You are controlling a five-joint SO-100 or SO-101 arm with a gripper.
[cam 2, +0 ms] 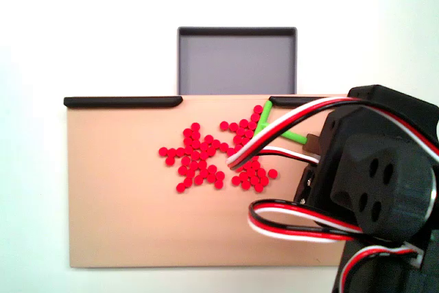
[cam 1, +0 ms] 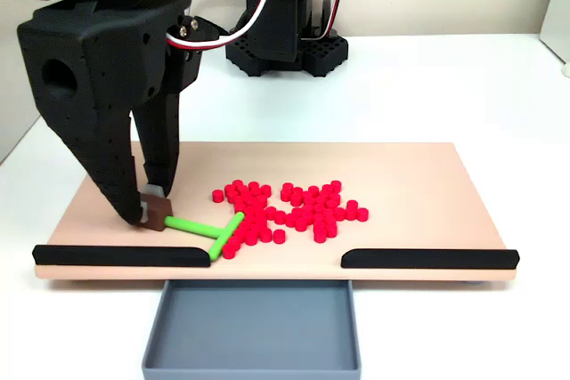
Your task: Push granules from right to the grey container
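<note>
We take the tan board (cam 1: 419,184) as our landmark; it lies flat on the white desk (cam 1: 463,86). In a fixed view, the black gripper (cam 1: 151,206) comes down over the board's left part, its two fingers clamped on a small brown block (cam 1: 157,214) at the end of the green T-shaped stick (cam 1: 209,233). The stick lies flat on the board, its crossbar touching the left edge of the granules (cam 1: 294,209). We see these red granules spread in a loose patch around the board's middle, nearer its front edge than its back. Two black bars (cam 1: 125,255) line that front edge, with a gap between them. The grey container (cam 1: 254,327) sits on the desk just beyond that gap, against the board's front edge, and we see no granules inside it. In the other fixed view, the arm (cam 2: 374,169) and its red, white and black cable (cam 2: 295,118) cover the board's right part, and the container (cam 2: 236,56) lies above the board's upper edge.
</note>
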